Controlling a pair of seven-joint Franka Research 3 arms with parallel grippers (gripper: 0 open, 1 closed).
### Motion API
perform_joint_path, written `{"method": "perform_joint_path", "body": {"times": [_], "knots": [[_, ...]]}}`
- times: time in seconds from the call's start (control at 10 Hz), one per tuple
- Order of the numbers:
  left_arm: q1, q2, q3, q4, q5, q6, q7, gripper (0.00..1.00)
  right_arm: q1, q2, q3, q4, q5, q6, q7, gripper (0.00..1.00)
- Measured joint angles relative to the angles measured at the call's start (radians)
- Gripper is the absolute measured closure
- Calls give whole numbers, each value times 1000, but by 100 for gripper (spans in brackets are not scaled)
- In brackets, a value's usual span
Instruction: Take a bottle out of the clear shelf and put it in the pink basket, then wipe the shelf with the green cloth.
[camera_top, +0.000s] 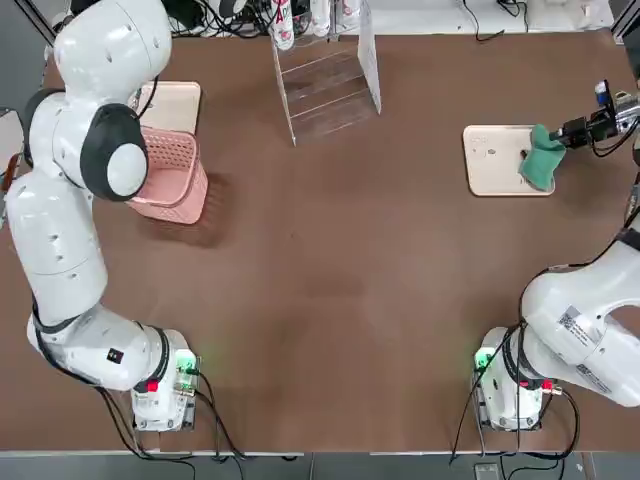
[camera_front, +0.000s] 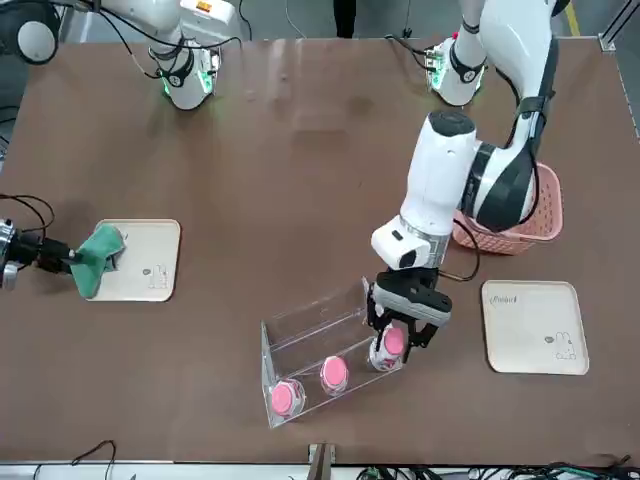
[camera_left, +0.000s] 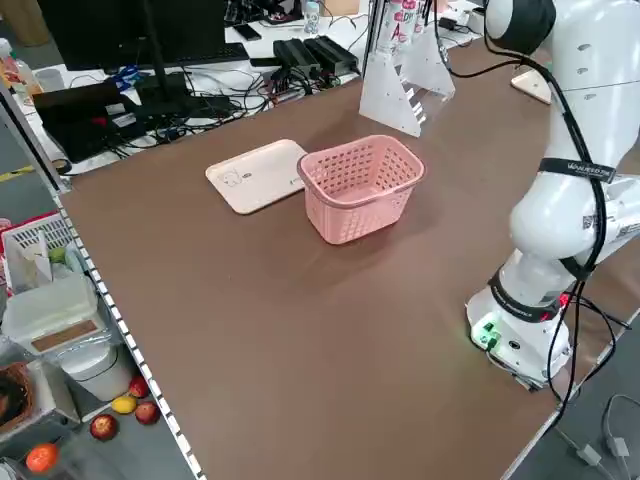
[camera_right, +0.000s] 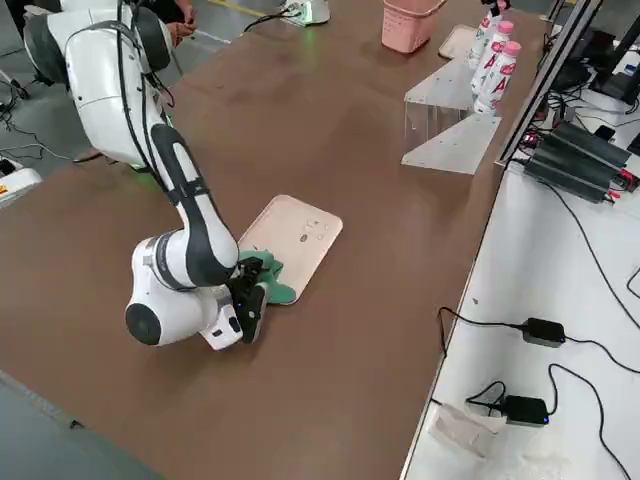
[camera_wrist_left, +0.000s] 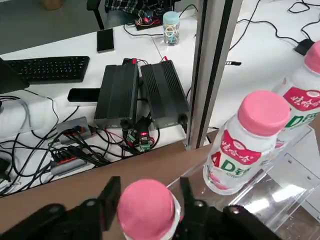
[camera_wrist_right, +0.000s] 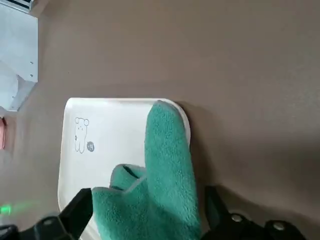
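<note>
While the left arm reaches across the far left of the table, the pink basket (camera_top: 172, 175) sits beneath its elbow, upright, open rim facing up, just near of a flat cream tray (camera_top: 172, 105). In the front view the left gripper (camera_front: 404, 322) hangs over the clear shelf (camera_front: 318, 345) at the table's far edge, pointing downward, its two fingers (camera_wrist_left: 111, 197) set on either side of the pink cap of the bottle (camera_front: 387, 345) and closing around it. That bottle stands upright on the shelf at its left end, long axis vertical, cap up. Two more bottles of the same kind (camera_front: 332, 373) stand upright beside it, in a row running left to right along the shelf. The shelf stands at far centre, its row of bottles along the table's far edge.

Farther right, a second cream tray (camera_top: 507, 159) lies flat. On its right edge rests the green cloth (camera_top: 542, 160), bunched, hanging slightly over the rim, its long axis running roughly near to far. The right gripper (camera_top: 580, 128) sits low at the table's right edge, fingers spread wide on either side of the cloth's outer end.
</note>
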Motion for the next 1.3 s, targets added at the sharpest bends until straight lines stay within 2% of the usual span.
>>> {"method": "perform_joint_path", "body": {"times": [0.1, 0.3, 0.4, 0.6, 1.0, 1.3], "knots": [[0, -1, 0, 0, 0, 0, 0, 49, 0, 1, 0, 0, 0, -5, 0, 11], [3, -4, 0, 0, 0, -2, -1, 56, 0, 1, -1, 0, 0, -10, 0, 21], [3, -6, -3, 0, -2, -13, -4, 56, 0, 1, -1, 0, 0, -10, 0, 21], [1, -29, -5, 3, -55, -99, -11, 56, 0, 1, -6, 0, 0, -10, 0, 30], [0, -50, -7, 10, -84, -152, -18, 56, 3, 1, -9, 0, 0, -12, 2, 94], [5, -84, -7, 19, -92, -169, -20, 56, 30, -4, -11, 16, 0, -84, 47, 97]]}}
